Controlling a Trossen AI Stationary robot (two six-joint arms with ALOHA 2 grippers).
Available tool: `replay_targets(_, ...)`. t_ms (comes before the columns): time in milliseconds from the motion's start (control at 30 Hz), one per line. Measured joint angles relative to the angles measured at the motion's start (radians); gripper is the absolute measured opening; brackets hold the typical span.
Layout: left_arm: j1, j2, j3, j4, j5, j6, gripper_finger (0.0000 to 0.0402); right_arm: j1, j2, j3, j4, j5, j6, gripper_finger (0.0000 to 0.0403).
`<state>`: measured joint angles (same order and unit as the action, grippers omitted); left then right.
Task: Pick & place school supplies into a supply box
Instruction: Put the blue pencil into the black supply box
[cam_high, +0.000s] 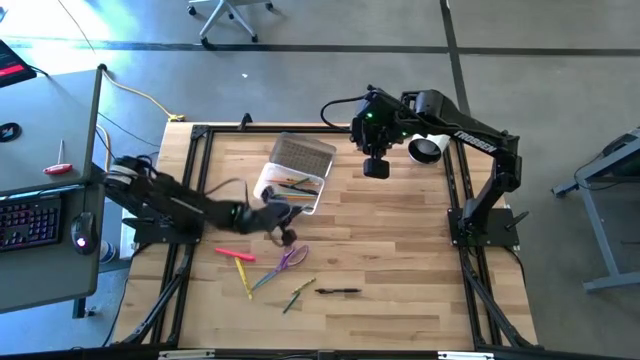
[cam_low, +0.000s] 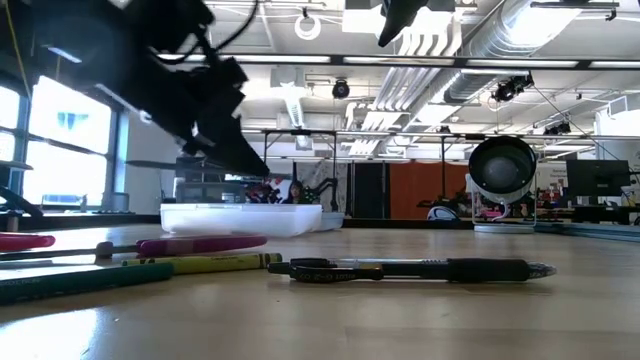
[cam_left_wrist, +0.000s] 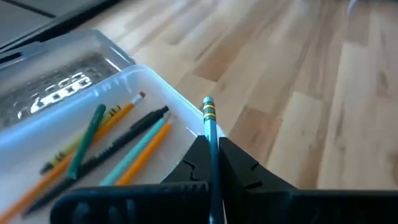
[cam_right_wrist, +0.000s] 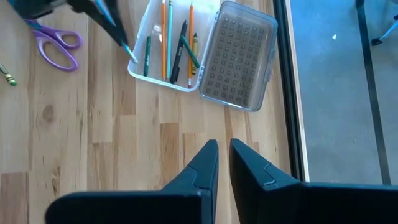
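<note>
Clear plastic is what I see first: the supply box (cam_high: 291, 185) lies near the middle of the wooden table (cam_high: 400, 260), toward its far side, with its ribbed lid (cam_high: 303, 152) folded open and flat beyond it. Inside I can make out a few loose pieces, an orange pencil (cam_left_wrist: 81, 149), a green pencil (cam_left_wrist: 86, 140) and a black pen (cam_left_wrist: 118, 142) lying lengthwise. Left on the table nearer my edge are the purple-handled scissors (cam_high: 291, 257), a pink marker (cam_high: 236, 254), a yellow one (cam_high: 243, 276), a green pencil (cam_high: 298, 294) and a black pen (cam_high: 338, 291). My left gripper (cam_high: 277, 214) is clamped on a teal pencil (cam_left_wrist: 211, 146), fingers (cam_left_wrist: 239, 165) pressed against its shaft, its brass ferrule end sticking up past the tips. It hangs just beside the near corner of the box, and in the right wrist view the pencil's tip sits right at the box's corner wall. That arm reaches in low from the table's left side, stretched nearly level toward the box. My right gripper (cam_high: 376, 167) hangs high over the far right part of the table, well apart from the box, pointing down, its fingers (cam_right_wrist: 202, 163) drawn nearly together around nothing. A white roll (cam_high: 428, 148) lies behind it by the table's far edge.
</note>
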<state>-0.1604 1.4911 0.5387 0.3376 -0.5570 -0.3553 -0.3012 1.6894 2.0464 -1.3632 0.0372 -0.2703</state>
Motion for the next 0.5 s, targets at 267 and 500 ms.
replay_targets(267, 0.284, 0.007, 0.179, -0.368, 0.297, 0.284, 0.0041, 0.000, 0.000, 0.000, 0.000, 0.000, 0.000, 0.0017)
replay_targets(500, 0.438, 0.057, 0.200, -0.392, 0.509, 0.347, 0.0043, 0.000, 0.000, 0.000, 0.000, 0.000, 0.000, 0.0018)
